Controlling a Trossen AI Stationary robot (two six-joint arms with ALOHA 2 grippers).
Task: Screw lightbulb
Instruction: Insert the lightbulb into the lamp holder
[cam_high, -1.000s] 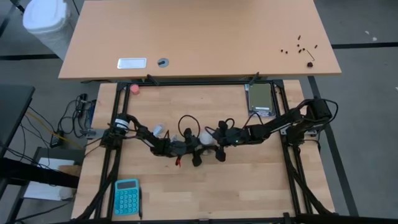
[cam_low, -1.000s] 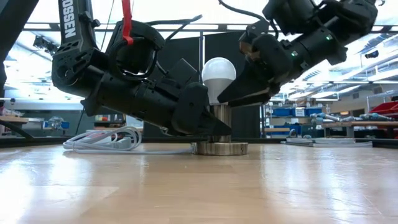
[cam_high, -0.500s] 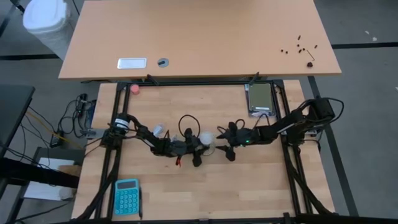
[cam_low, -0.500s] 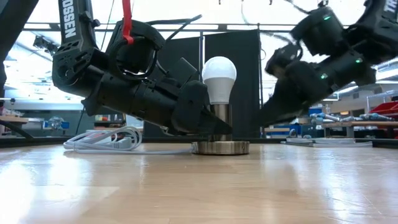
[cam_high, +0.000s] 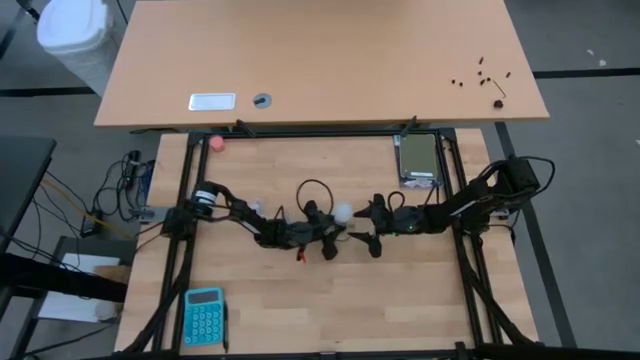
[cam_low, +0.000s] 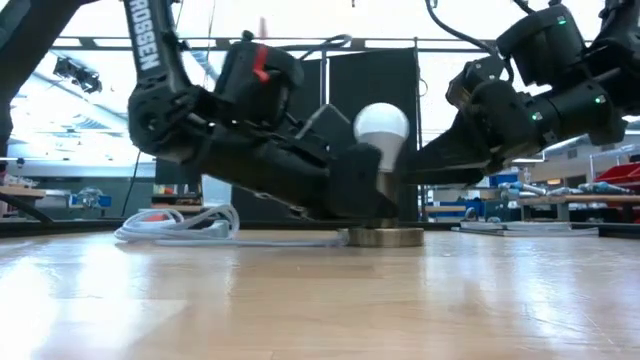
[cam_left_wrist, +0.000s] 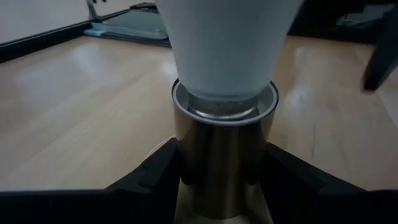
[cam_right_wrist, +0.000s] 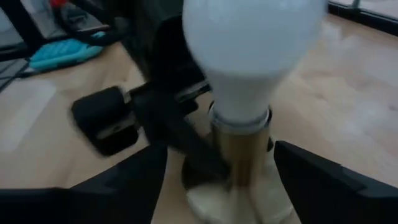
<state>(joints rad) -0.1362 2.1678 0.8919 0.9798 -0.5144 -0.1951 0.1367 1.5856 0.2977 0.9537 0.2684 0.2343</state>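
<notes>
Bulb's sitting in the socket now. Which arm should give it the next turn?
Probably the right. The right gripper is open just short of the lightbulb; the left gripper clamps the metal socket, steadying it.

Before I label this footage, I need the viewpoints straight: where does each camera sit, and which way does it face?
High: above the table, looking straight down; both arms, lightbulb between them.
Low: at table-top height, looking level; both arms flank the lightbulb in its socket.
Left wrist: on the left arm, facing the socket; left hand astride the stem.
Right wrist: on the right arm, facing the lightbulb; right hand spread, not touching.
All four share the lightbulb.
</notes>
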